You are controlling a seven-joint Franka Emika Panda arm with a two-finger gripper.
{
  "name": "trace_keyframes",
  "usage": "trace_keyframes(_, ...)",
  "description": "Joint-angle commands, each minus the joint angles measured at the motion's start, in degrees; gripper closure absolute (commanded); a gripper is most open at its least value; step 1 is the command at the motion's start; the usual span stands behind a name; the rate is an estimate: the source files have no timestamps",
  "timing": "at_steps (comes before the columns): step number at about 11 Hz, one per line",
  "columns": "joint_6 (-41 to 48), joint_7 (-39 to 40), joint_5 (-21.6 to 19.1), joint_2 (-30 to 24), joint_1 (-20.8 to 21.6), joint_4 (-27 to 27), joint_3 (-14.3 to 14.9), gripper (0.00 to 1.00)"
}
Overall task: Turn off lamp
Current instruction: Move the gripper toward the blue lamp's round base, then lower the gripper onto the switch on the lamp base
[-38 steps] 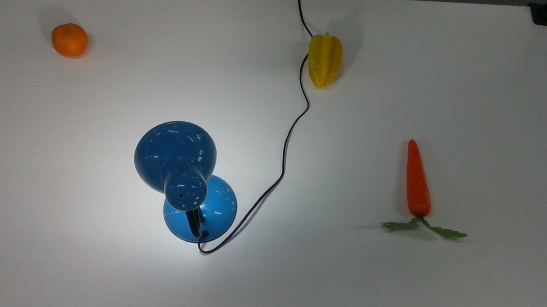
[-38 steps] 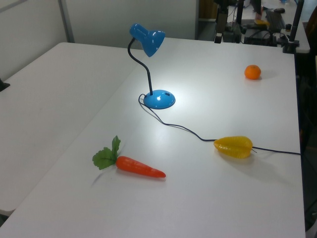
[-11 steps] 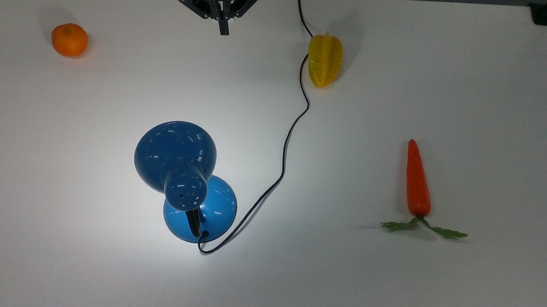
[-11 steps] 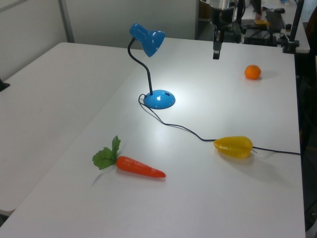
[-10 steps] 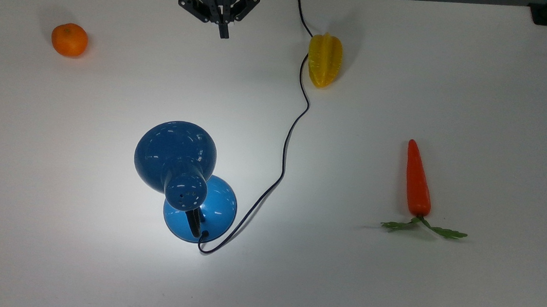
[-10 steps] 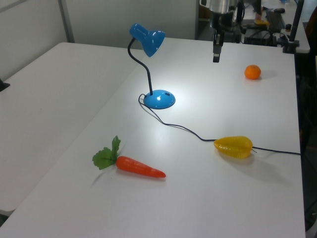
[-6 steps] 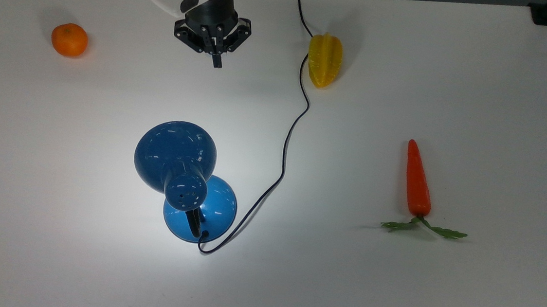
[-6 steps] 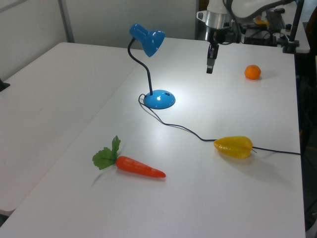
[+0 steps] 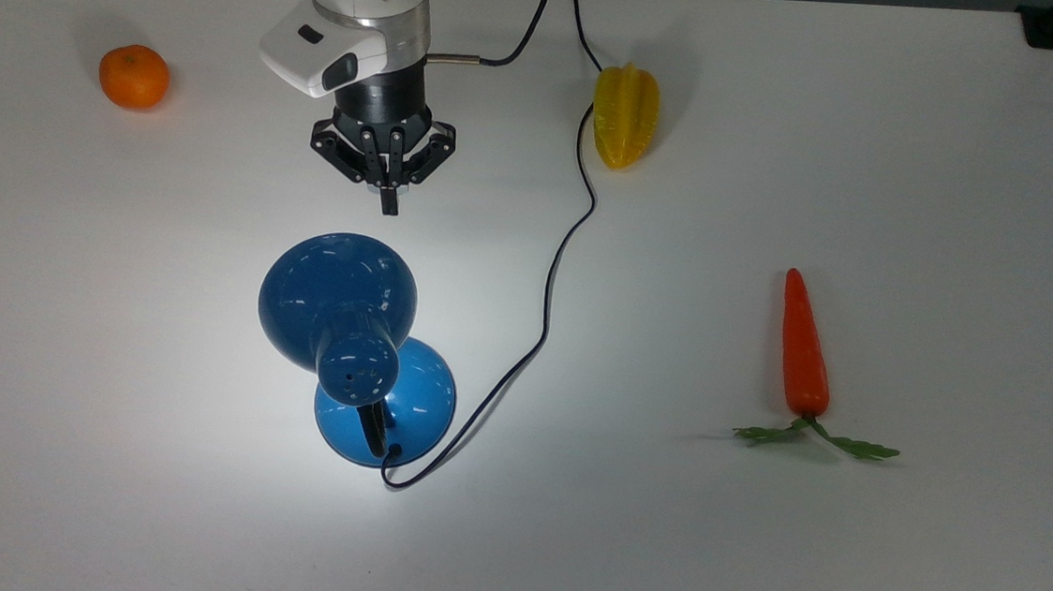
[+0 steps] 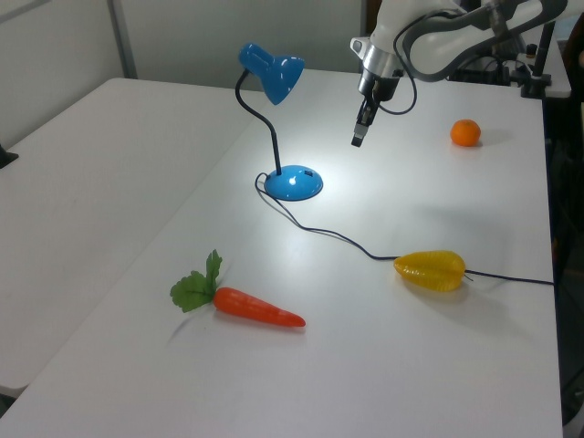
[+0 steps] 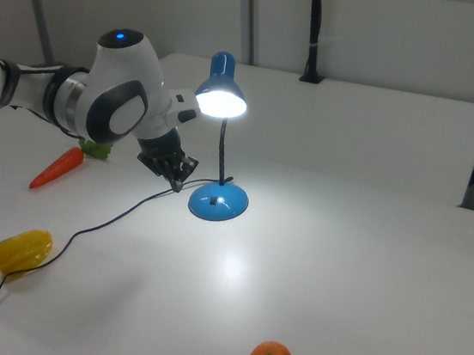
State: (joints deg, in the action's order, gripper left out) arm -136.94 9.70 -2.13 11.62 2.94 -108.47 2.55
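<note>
Lamp (image 9: pixel 338 304) lit, mid-tabletop toward the top view's lower edge; my gripper (image 9: pixel 390 200), jaws pinched together and empty, hovers nearby. I'd press the base (image 10: pixel 294 182) switch straight down, avoiding the shade.

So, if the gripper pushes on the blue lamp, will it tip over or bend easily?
The lamp probably tips fairly easily: its shade sits high on a thin neck above a small round base. The curved black neck looks flexible, so it may bend first. The glossy surface could be slippery for the gripper.
</note>
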Motion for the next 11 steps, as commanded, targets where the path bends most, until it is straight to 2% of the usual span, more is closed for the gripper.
trace_keyframes(1,-11.1,0.5,-1.0,3.6,-0.2,-0.3,0.4,1.00)
trace_keyframes(5,-20.6,0.4,-1.2,8.6,-0.2,0.7,0.4,1.00)
trace_keyframes(11,-27.5,0.3,-1.3,15.4,-0.1,4.3,0.4,1.00)
